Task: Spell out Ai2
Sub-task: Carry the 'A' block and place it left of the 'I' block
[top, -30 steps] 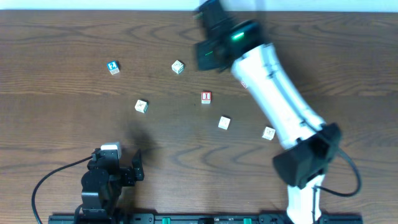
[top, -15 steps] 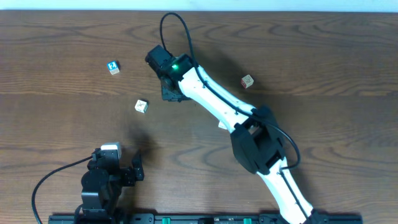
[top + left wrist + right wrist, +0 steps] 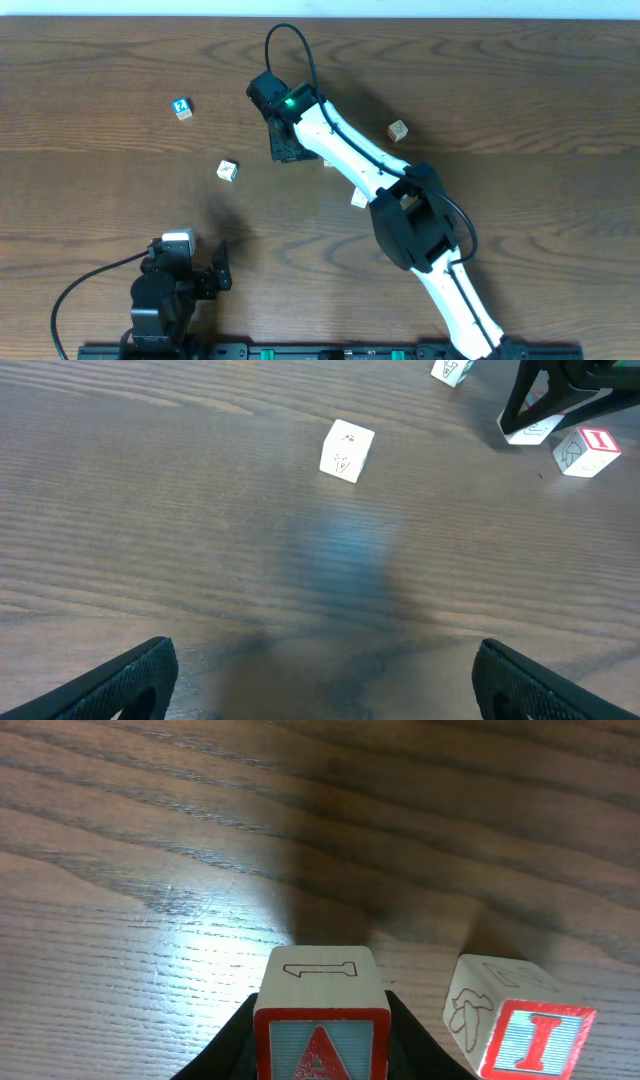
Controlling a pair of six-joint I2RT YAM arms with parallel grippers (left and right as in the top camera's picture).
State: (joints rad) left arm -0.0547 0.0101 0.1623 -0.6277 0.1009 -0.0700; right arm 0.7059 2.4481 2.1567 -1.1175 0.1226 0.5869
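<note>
Red "A" on A cube [image 3: 322, 1042], outlined "1" on its top; red "I" on I cube [image 3: 535, 1038]; white "2" on blue cube [image 3: 181, 108]

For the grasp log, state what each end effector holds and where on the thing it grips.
Right end effector: the A cube, pinched by its two opposite side faces. Left end effector: open, holding nothing.

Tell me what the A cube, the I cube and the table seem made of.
A cube: probably pale unvarnished wood, with a painted red frame. I cube: the same look, matte. Table: wood or wood-look laminate; dark grain lines, soft glare patch.
</note>
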